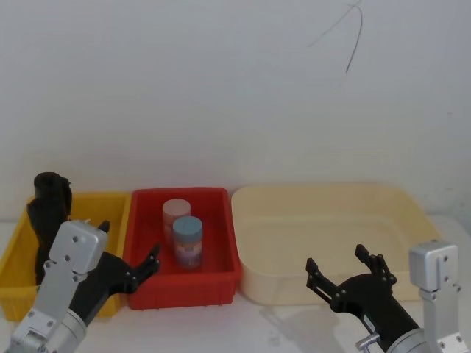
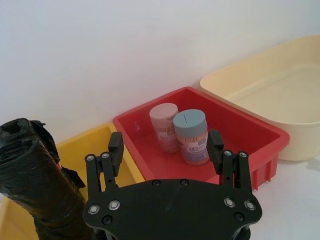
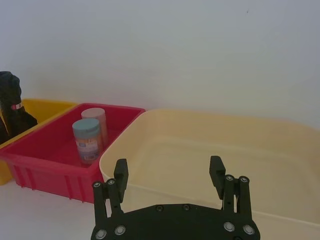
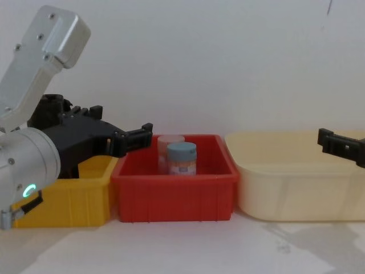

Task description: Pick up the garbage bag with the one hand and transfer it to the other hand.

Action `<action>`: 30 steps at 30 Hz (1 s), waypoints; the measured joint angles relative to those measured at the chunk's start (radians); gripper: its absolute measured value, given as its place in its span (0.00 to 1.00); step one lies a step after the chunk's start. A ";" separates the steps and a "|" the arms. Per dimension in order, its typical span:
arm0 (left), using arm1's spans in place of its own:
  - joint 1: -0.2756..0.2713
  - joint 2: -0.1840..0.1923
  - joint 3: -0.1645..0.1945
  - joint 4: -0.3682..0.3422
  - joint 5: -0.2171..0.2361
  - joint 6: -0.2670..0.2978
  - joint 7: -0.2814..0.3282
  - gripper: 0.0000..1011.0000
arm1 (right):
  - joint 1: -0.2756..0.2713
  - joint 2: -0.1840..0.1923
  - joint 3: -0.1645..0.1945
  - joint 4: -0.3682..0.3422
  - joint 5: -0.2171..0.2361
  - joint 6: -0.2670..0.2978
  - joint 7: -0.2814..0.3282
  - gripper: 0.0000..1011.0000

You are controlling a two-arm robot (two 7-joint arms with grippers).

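Nearest the robot, the one hand (image 1: pixel 129 241), the green-lit left gripper, hovers at the front of the yellow bin (image 1: pixel 13 287) and the red bin (image 1: pixel 199 287), its fingers spread wide and empty. The other hand (image 1: pixel 335 259), on the right, is likewise wide open and holds nothing before the cream tub (image 1: pixel 280 283). Just beyond the left gripper, the garbage bag (image 1: pixel 50 209) stands upright in the yellow bin, ungrasped. A blue-capped canister (image 1: pixel 188 243) and a pink-capped canister (image 1: pixel 176 213) sit in the red bin. Nothing appears accomplished yet: grasp, lift and handover all lie ahead.
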 joint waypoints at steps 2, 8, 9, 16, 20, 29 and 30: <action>0.000 0.000 0.000 0.000 0.000 0.000 0.000 0.99 | 0.000 0.000 0.000 0.000 0.000 0.000 0.000 0.99; 0.000 0.000 0.000 0.000 0.000 0.000 0.000 0.99 | 0.000 0.000 0.000 0.000 0.000 0.000 0.000 0.99; 0.000 0.000 0.000 0.000 0.000 0.000 0.000 0.99 | 0.000 0.000 0.000 0.000 0.000 0.000 0.000 0.99; 0.000 0.000 0.000 0.000 0.000 0.000 0.000 0.99 | 0.000 0.000 0.000 0.000 0.000 0.000 0.000 0.99; 0.000 0.000 0.000 0.000 0.000 0.000 0.000 0.99 | 0.000 0.000 0.000 0.000 0.000 0.000 0.000 0.99; 0.000 0.000 0.000 0.000 0.000 0.000 0.000 0.99 | 0.000 0.000 0.000 0.000 0.000 0.000 0.000 0.99; 0.000 0.000 0.000 0.000 0.000 0.000 0.000 0.99 | 0.000 0.000 0.000 0.000 0.000 0.000 0.000 0.99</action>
